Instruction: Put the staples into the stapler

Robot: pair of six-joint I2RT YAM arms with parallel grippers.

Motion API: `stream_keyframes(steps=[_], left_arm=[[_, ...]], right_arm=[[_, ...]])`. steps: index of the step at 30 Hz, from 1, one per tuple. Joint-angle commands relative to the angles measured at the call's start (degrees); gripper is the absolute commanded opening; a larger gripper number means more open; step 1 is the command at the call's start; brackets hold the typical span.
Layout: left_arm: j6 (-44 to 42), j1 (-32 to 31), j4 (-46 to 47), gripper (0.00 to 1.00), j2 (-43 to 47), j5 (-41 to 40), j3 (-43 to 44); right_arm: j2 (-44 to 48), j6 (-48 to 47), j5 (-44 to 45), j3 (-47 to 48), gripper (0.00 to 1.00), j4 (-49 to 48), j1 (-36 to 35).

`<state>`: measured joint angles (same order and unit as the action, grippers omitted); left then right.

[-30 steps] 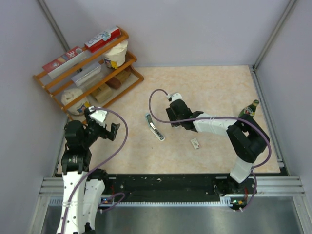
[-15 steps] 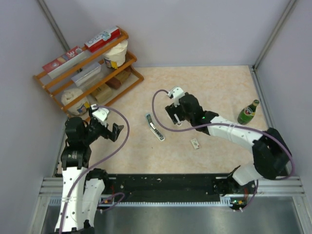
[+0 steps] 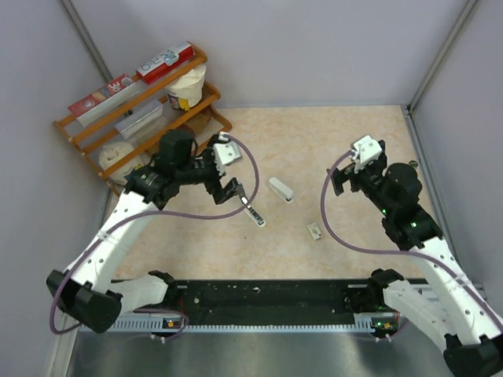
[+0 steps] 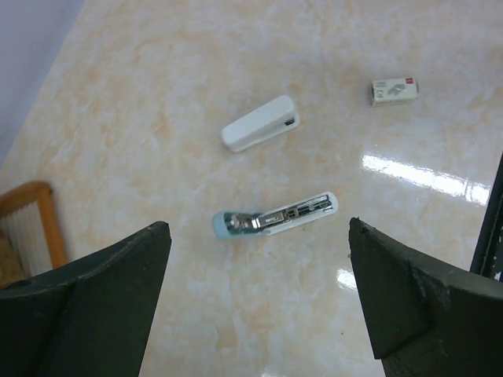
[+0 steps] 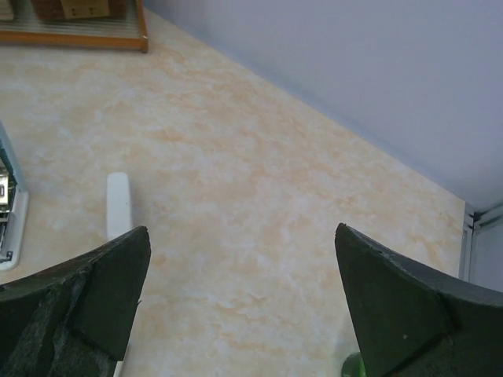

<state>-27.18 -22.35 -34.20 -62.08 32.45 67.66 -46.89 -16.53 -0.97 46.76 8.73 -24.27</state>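
Staples (image 3: pixel 315 231): small whitish packet, flat on table (image 3: pixel 354 126), untouched. Lies at 4 o'clock from stapler (image 3: pixel 251 206), apart from it.
Stapler: lying opened, metal channel exposed, long axis running 11 to 5 o'clock in the top view.
White stapler (image 3: pixel 280 189): closed, at 2 o'clock of the open one.
Left gripper (image 4: pixel 256 245): jaws spread wide, empty, hovering over stapler.
Right gripper (image 5: pixel 241 236): jaws wide, empty, raised. Judged nearer to the packet, which lies at its 7 o'clock.
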Motion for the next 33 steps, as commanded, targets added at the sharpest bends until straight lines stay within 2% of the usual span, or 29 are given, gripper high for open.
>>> stream_keyframes(steps=[1,4,7,14,20,24,33], left_arm=[[-16.6,-8.4,-7.7,0.99,-11.5,3.2,9.7],[-24.8,-13.8,-15.2,0.98,-23.1,0.7,19.3],[-30.1,-16.7,-19.0,0.98,-33.2,-1.1,27.3],[-39.0,-19.2,-19.8,0.98,-47.4,-4.4,35.0],[-43.8,-19.7,-16.3,0.95,-54.6,-10.3,35.7],[-44.2,-19.8,-13.6,0.91,-58.1,-13.4,36.0],[-42.1,-19.9,-7.8,0.84,-61.6,-13.8,36.1]], right_arm=[[6.6,-1.2,-12.8,-3.1,0.99,4.7,5.1],[10.1,-0.6,-16.9,-4.9,0.99,5.2,8.6],[11.6,-0.9,-17.0,-4.8,0.99,5.8,11.4],[11.6,-2.3,-20.3,-5.7,0.99,7.1,13.5],[10.6,-2.6,-20.6,-6.1,0.99,7.1,13.7],[10.8,-2.8,-20.6,-6.2,0.99,7.2,13.8],[10.9,-3.5,-21.3,-6.5,0.99,7.5,13.8]])
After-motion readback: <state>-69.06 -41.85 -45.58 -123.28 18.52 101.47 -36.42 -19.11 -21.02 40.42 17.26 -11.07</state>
